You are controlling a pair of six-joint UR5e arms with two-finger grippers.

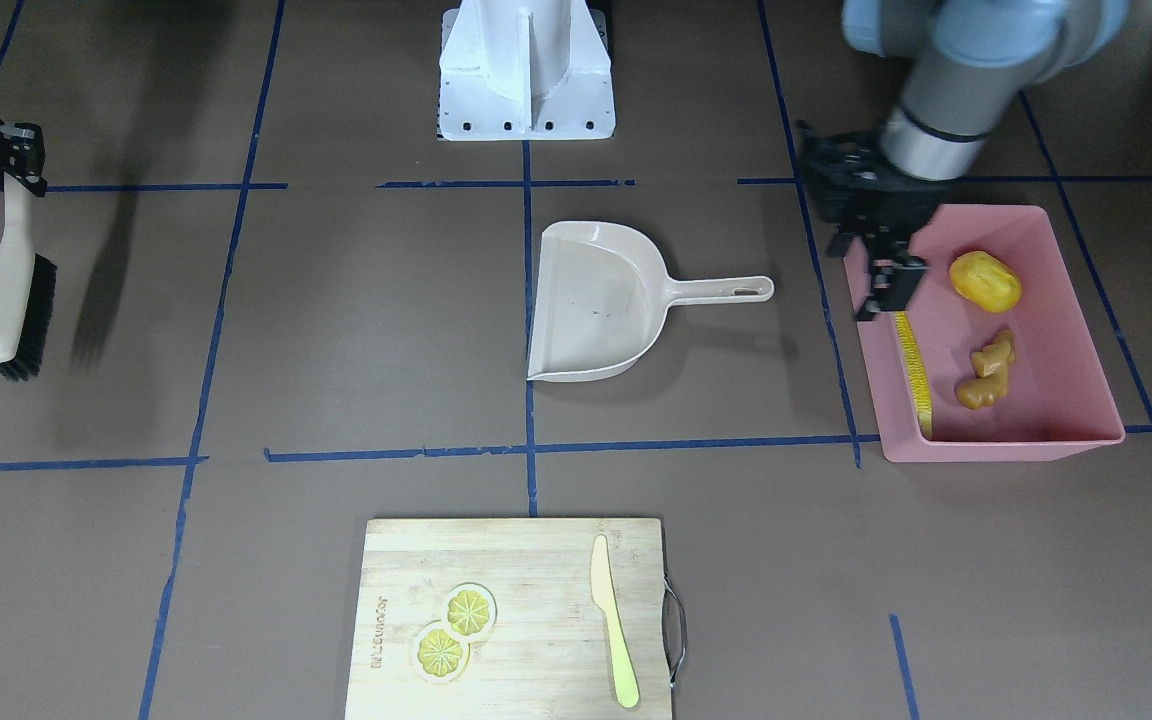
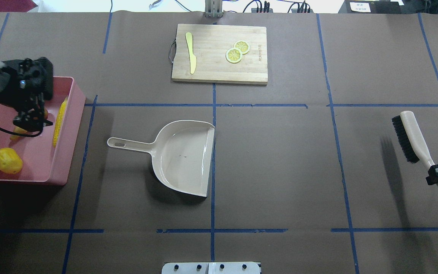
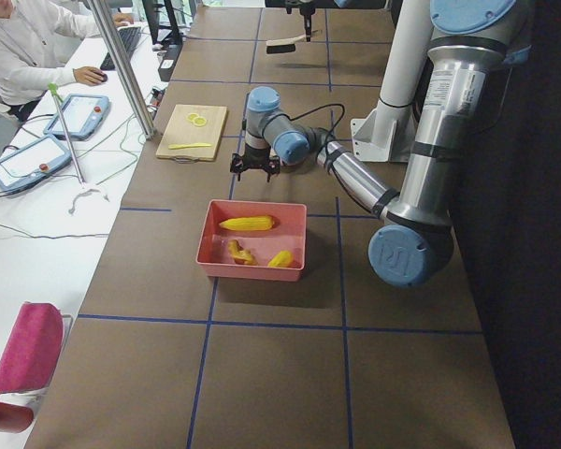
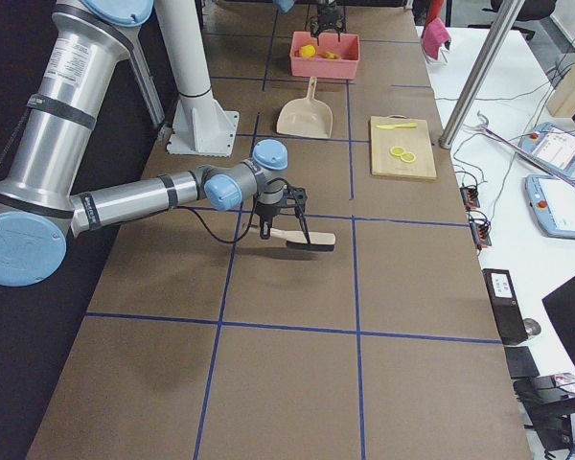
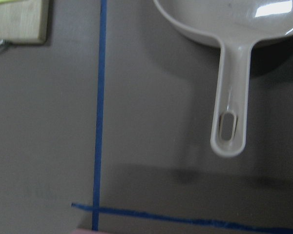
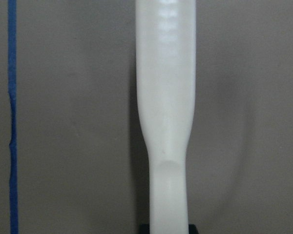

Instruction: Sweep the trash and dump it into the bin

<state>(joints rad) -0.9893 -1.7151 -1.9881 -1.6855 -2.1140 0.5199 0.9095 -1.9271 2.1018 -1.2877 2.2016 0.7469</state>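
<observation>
Running across the brown table, blue tape lines form squares.

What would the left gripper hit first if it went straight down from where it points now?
Likely the corn cob, or the wall of the bin beside it. The left gripper hangs open over that side, but depth is unclear.
</observation>
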